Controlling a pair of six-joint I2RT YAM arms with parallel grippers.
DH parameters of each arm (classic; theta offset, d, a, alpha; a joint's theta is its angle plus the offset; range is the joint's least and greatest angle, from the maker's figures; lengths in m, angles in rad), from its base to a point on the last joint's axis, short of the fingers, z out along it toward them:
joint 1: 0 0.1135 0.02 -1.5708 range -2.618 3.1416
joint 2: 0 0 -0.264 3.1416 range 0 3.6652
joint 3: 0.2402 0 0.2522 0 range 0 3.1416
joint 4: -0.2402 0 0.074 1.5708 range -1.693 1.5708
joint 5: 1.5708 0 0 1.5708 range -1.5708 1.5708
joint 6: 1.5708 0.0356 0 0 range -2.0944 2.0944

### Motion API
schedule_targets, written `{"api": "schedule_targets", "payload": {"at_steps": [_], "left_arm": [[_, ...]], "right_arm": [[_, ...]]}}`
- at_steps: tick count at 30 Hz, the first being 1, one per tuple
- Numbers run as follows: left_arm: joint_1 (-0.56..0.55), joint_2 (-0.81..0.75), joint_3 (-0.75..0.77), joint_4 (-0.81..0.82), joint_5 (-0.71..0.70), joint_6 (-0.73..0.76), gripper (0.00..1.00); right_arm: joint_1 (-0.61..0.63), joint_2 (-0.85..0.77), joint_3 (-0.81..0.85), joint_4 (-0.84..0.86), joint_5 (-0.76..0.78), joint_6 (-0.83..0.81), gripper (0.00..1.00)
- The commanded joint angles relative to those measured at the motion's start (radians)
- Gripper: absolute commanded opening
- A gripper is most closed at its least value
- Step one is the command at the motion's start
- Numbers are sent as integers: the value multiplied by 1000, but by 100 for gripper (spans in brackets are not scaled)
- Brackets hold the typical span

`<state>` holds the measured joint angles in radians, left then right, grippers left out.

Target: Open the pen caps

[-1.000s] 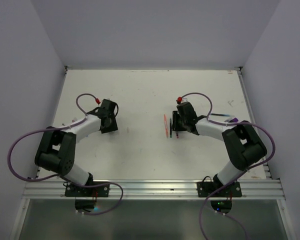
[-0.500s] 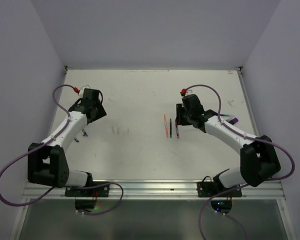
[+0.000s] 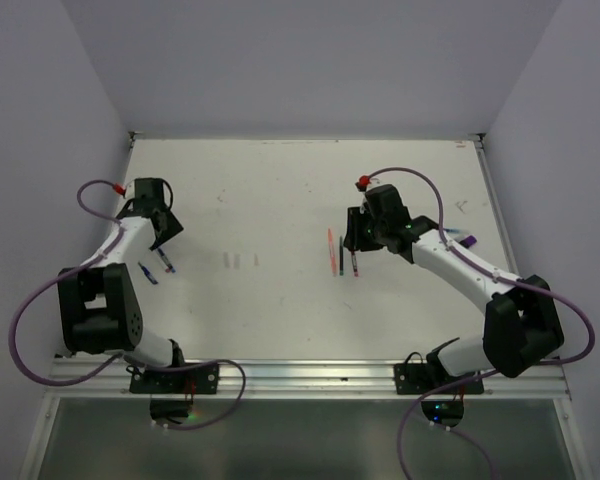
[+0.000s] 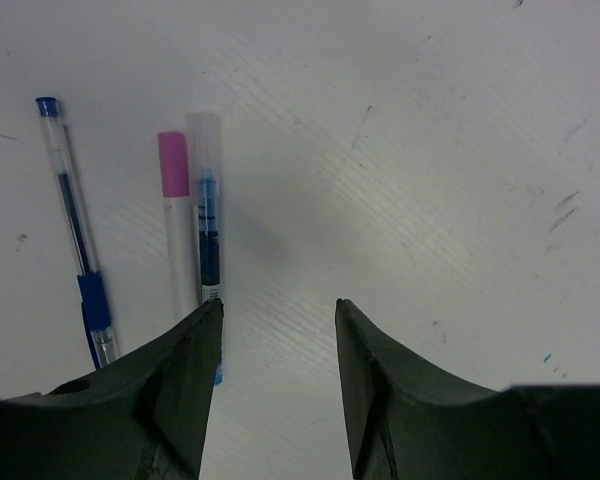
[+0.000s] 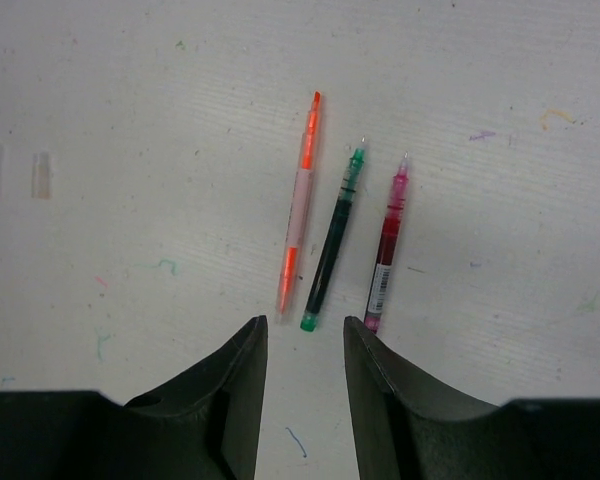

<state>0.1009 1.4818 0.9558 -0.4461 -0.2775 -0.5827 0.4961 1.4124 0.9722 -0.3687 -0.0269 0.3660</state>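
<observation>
Step in hand: picking the next capped pen. The left gripper [image 4: 277, 335] hovers over the far-left part of the table [image 3: 280, 190], jaws about half open and empty. Ahead of its left finger [image 4: 185, 390] lie a white pen [image 4: 180, 255] carrying the pink cap [image 4: 173, 165] and, touching it, a blue-ink pen [image 4: 209, 235] under a clear cap [image 4: 204, 135]; a ballpoint [image 4: 77, 225] lies just beside them. All three lie flat and roughly parallel. Their long axes run away from the gripper in the left wrist view, and both caps sit at the far ends, pointing away from the jaws. The right gripper [image 5: 302, 335], partly open and holding nothing, hangs at mid-table over three pens [image 5: 332, 245] that lie side by side with bare tips pointing away from it. Three loose caps [image 5: 42, 175] lie well apart to their left. Judged from this, those three are done and the left group remains. The next move probably calls for shifting the left gripper sideways over one pen, descending to clamp its barrel across the long axis, then pulling the cap off along that axis with the other gripper.
</observation>
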Motion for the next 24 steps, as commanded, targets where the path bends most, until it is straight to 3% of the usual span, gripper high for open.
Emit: {"api": "schedule_targets", "payload": {"at_steps": [1, 24], "left_arm": [[46, 38, -12, 92, 27, 9, 51], [94, 156, -66, 199, 34, 24, 50]], "right_arm": [[-4, -16, 48, -22, -42, -6, 40], [-4, 17, 56, 4, -71, 10, 40]]}}
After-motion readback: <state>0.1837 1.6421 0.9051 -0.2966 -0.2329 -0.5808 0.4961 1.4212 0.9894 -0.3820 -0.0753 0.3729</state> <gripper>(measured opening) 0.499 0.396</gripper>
